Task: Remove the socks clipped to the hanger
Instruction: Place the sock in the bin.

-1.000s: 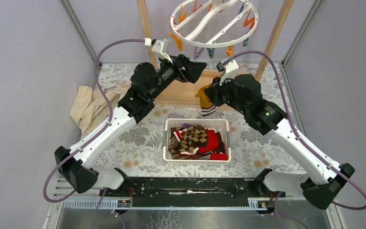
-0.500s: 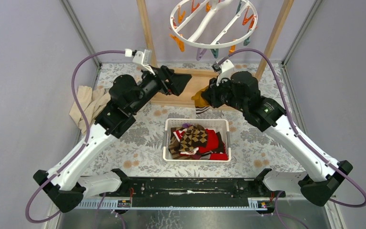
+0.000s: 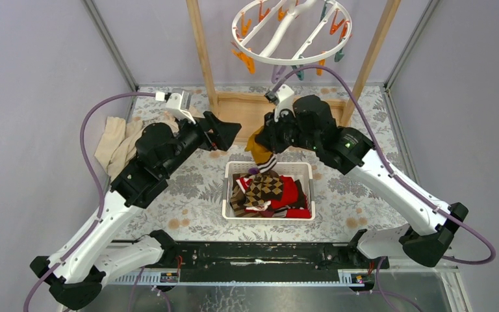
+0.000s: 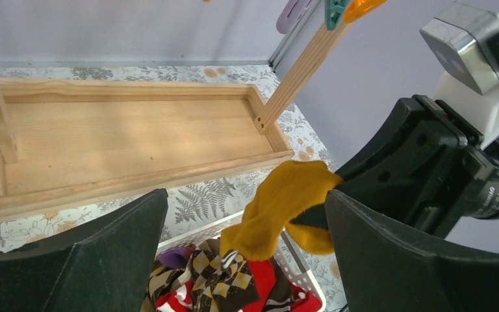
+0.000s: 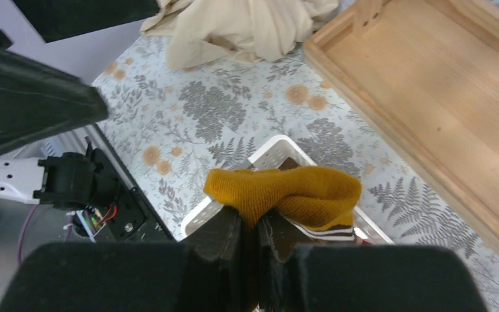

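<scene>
Right gripper [image 5: 255, 224] pinches the yellow sock [image 5: 286, 188] tight, just above the white basket [image 3: 299, 168] of socks [image 3: 269, 192]. Left gripper [image 3: 230, 135], at 9 o'clock, gapes wide, holding nothing. The hanger [image 3: 281, 34] hangs up high at 12 o'clock.

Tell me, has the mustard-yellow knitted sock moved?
Yes. Held by the right gripper, the mustard-yellow knitted sock shifted left and nearer, now over the white plastic basket's far rim.
</scene>
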Tool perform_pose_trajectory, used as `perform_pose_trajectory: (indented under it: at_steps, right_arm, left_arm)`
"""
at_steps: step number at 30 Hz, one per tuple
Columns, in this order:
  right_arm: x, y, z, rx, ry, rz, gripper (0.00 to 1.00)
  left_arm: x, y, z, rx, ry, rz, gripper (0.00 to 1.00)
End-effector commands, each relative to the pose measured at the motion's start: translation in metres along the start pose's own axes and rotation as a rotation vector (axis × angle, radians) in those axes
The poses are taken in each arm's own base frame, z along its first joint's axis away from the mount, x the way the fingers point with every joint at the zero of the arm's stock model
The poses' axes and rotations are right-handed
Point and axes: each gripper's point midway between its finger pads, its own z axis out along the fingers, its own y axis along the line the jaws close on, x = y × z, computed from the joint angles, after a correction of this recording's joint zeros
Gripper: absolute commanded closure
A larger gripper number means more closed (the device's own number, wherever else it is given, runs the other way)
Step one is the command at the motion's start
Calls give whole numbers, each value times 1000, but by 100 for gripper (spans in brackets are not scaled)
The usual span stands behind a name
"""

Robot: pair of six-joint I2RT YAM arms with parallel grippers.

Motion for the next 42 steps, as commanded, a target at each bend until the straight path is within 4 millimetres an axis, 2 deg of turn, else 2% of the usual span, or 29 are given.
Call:
perform_pose_trajectory:
  at_steps: [1, 4, 6, 8, 15, 19, 22, 24, 27, 31, 32, 34, 36, 37, 39, 42]
  right_arm:
    - [-11, 34, -2, -79, -10, -14, 100]
    - [5, 48, 1, -111, 28, -11, 100]
    - [23, 54, 1, -130, 64, 0, 100]
    - [45, 51, 1, -126, 102, 22, 100]
    - [138, 22, -2, -33, 251, 109, 100]
    - [181, -2, -10, 69, 337, 129, 100]
    - [201, -21, -17, 162, 388, 115, 100]
    - [213, -30, -21, 210, 416, 108, 100]
    - [227, -45, -25, 282, 436, 107, 100]
    - [244, -68, -27, 389, 479, 107, 98]
    - [247, -73, -26, 412, 485, 111, 94]
    - [248, -81, -24, 433, 493, 128, 77]
    - [241, -81, -22, 418, 483, 142, 56]
    - [235, -80, -22, 415, 468, 139, 51]
    - [220, -79, -25, 414, 433, 131, 45]
    - [196, -73, -31, 392, 393, 115, 41]
  left_arm:
    - [3, 7, -6, -34, 4, 0, 1]
    - [5, 7, -6, -35, 11, 3, 1]
    - [6, 8, -5, -34, 17, 3, 1]
    - [9, 8, -5, -35, 25, 4, 1]
    - [14, 5, 0, -18, 49, -4, 1]
    - [20, 1, 3, 2, 75, -18, 1]
    - [33, 1, 8, 6, 126, -31, 1]
    - [49, -1, 10, 23, 198, -38, 1]
    - [72, 2, 12, 24, 284, -46, 1]
    - [88, 6, 4, 19, 318, -61, 1]
    - [90, 7, 3, 15, 320, -65, 1]
    - [91, 9, -1, 11, 321, -72, 1]
    - [92, 8, -4, 11, 323, -78, 1]
    - [92, 9, -5, 9, 323, -80, 1]
    - [92, 9, -8, 6, 323, -81, 1]
    - [96, 12, -11, 1, 326, -81, 1]
